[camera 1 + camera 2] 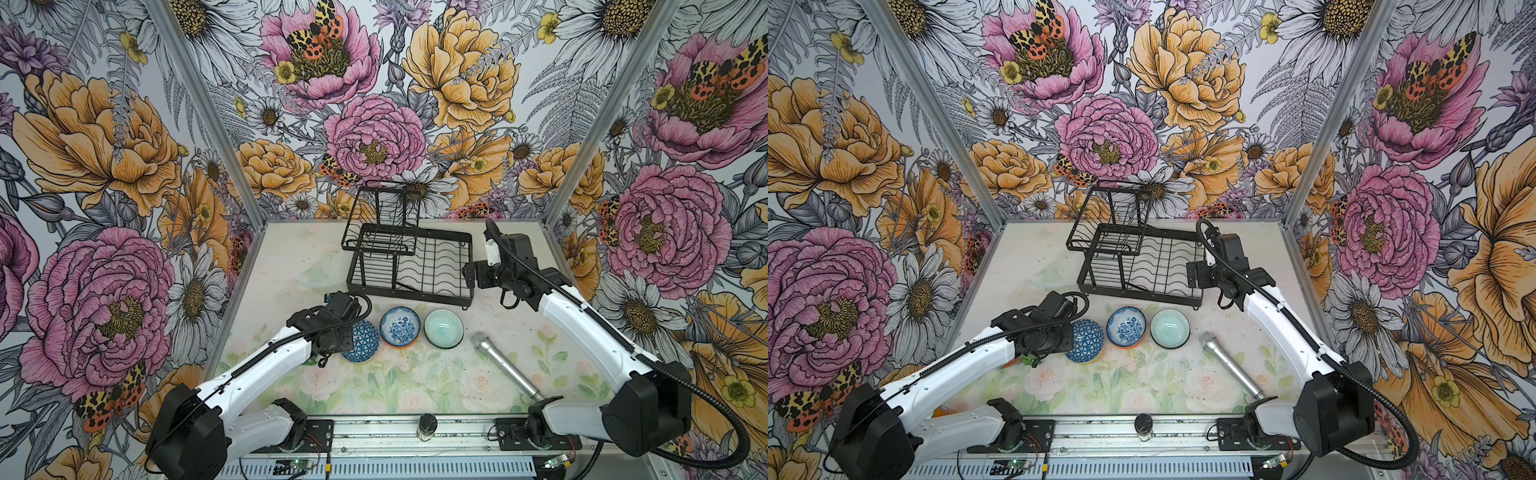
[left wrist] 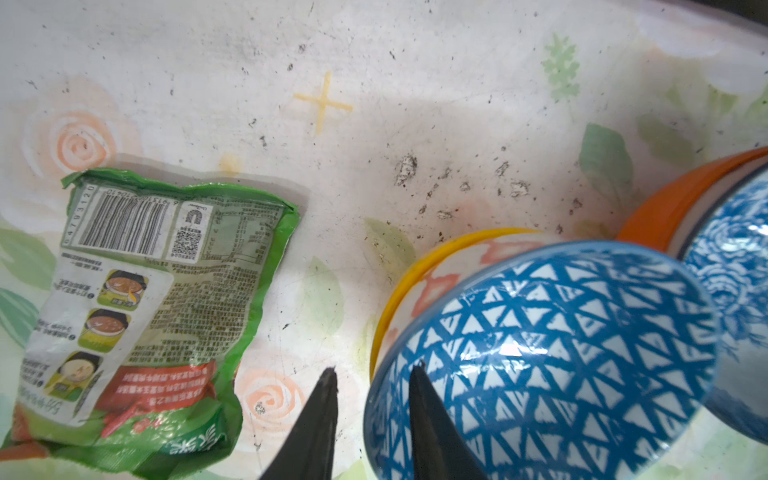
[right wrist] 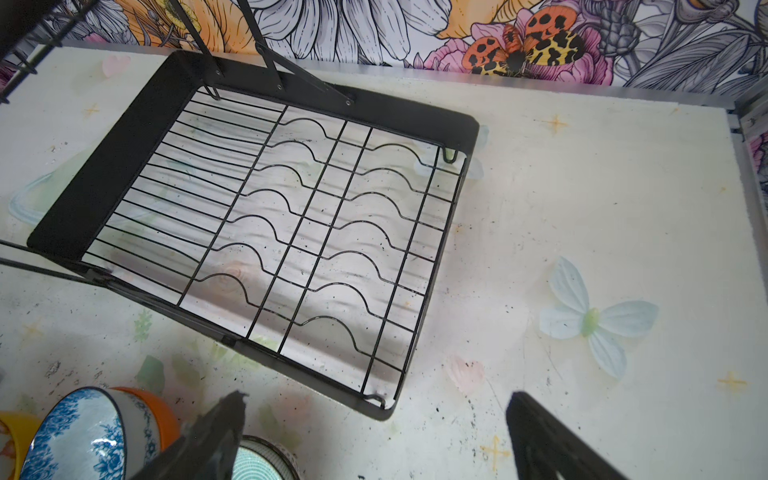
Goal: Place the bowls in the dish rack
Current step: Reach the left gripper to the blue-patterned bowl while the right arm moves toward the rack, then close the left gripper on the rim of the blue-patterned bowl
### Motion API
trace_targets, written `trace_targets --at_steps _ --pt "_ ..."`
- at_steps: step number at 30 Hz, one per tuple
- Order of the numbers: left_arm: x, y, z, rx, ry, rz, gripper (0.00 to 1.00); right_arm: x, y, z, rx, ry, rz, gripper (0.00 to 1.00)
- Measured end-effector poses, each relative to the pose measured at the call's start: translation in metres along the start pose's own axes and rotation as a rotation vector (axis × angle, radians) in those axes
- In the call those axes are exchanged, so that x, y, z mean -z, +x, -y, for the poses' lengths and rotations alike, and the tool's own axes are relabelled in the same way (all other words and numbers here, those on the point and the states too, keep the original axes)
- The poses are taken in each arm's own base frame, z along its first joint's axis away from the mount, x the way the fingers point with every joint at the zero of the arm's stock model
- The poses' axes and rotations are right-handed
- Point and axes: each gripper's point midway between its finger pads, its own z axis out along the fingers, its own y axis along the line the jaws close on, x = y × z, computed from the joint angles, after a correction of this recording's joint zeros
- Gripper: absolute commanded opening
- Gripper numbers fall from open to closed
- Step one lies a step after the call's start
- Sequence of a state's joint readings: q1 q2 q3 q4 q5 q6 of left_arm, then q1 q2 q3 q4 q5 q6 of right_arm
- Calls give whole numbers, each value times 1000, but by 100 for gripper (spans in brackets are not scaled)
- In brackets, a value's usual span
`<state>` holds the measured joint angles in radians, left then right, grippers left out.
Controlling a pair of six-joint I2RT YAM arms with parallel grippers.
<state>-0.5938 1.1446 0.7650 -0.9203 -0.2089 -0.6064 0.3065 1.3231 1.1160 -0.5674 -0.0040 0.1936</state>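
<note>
The left gripper (image 2: 374,370) is standing narrow astride the rim of the tilted blue triangle-patterned ceramic bowl (image 1: 365,343), at the left end of the bowl row at mid-frame in both top views. A firm grip cannot be confirmed, so the pinch should be seating fully before the bowl is lifted off the yellow-rimmed bowl (image 2: 401,286) nested beneath. The right gripper (image 3: 376,399) is hovering wide and empty, right of the bare black wire dish rack (image 1: 411,292) above that row.
</note>
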Motion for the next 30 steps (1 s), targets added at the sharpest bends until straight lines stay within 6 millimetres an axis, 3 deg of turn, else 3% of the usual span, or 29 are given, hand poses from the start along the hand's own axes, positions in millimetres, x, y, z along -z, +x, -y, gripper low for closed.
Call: trace_targets --at_steps 11,14,30 --pt "0 0 2 -28 -3 -8 7 -1 1 -1 2 0 -4 100" --pt "7 -8 10 -25 29 13 0 -1 1 0 2 3 -4 100" --pt "10 -9 10 -47 26 10 0 -1 1 0 5 3 -4 99"
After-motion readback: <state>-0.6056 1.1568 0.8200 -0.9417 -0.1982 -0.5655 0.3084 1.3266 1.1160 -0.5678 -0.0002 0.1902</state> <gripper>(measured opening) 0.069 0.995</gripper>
